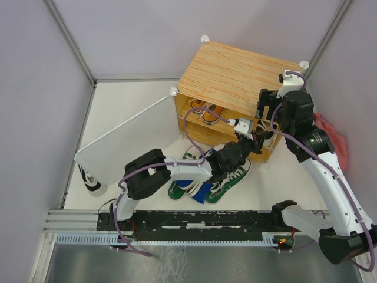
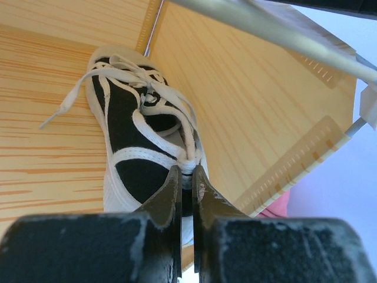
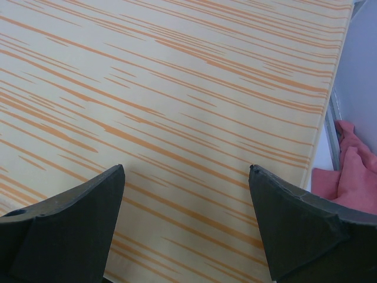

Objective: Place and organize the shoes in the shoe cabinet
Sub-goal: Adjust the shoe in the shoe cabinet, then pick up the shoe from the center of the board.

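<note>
While my left gripper [image 2: 186, 171] reaches into the right end of the cabinet [image 1: 235, 71], its jaws are pressed almost together, pinching the white trim of a black shoe [image 2: 126, 147] that lies in an inner corner. Right gripper [image 3: 186, 169]: jaws spread wide, empty, over the cabinet top near its right edge, pink cloth [image 3: 353, 171] just beyond. Orange shoes [image 1: 209, 112] sit on the upper shelf. Green shoes [image 1: 232, 180] and a blue shoe [image 1: 203, 191] lie on the table just near of the cabinet. Second black shoe [image 1: 91, 180] is far left by the open door [image 1: 126, 141].
</note>
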